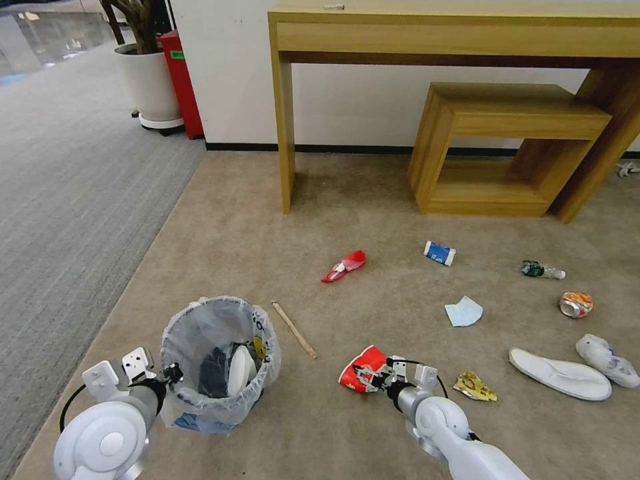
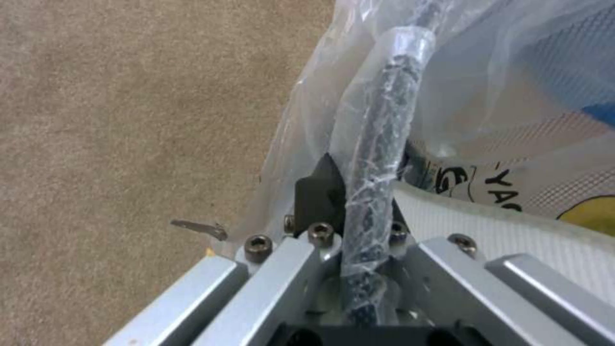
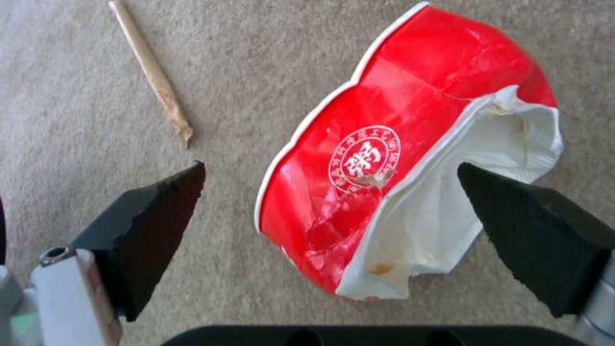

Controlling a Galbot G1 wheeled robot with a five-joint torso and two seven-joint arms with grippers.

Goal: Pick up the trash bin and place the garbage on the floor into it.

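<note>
my right claw (image 3: 330,202) is spread wide, low over the beige floor (image 1: 373,200), one pad either side of the crushed red cup (image 3: 410,158) and not touching it. risk noted: the cup is flattened and slack, so a shallow close may slide off its rim or push it along the carpet. my left claw (image 2: 349,206) is pinched on the bagged rim of the trash bin (image 1: 217,363); the thin liner could slip or tear under load. right forearm reaches forward and down, wrist level. beyond lie the stick (image 1: 294,329), then the blue-white cup (image 1: 439,253).
</note>
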